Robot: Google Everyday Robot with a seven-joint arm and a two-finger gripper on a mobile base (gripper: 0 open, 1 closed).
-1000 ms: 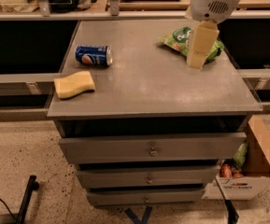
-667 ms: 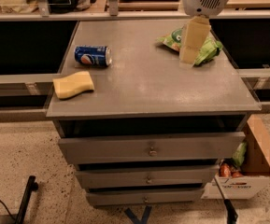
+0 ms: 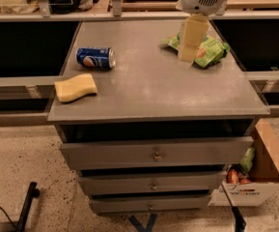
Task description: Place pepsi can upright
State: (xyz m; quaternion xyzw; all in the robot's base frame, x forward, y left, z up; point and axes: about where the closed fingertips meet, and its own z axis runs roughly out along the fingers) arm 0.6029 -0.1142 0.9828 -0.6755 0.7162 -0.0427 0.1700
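Observation:
The blue pepsi can point(image 3: 95, 58) lies on its side at the left of the grey cabinet top point(image 3: 153, 88), long axis running left to right. My gripper point(image 3: 189, 50) hangs from the white wrist at the top right, above the table's right half and in front of the green snack bag point(image 3: 209, 50). It is well to the right of the can and holds nothing that I can see.
A yellow sponge point(image 3: 76, 87) lies near the front left corner, just in front of the can. The cabinet has several drawers point(image 3: 156, 152) below. A cardboard box point(image 3: 264, 175) with items stands on the floor at the right. Shelving runs behind the table.
My gripper has moved leftward across the right side of the table, away from the right edge. The can, sponge and bag have not moved.

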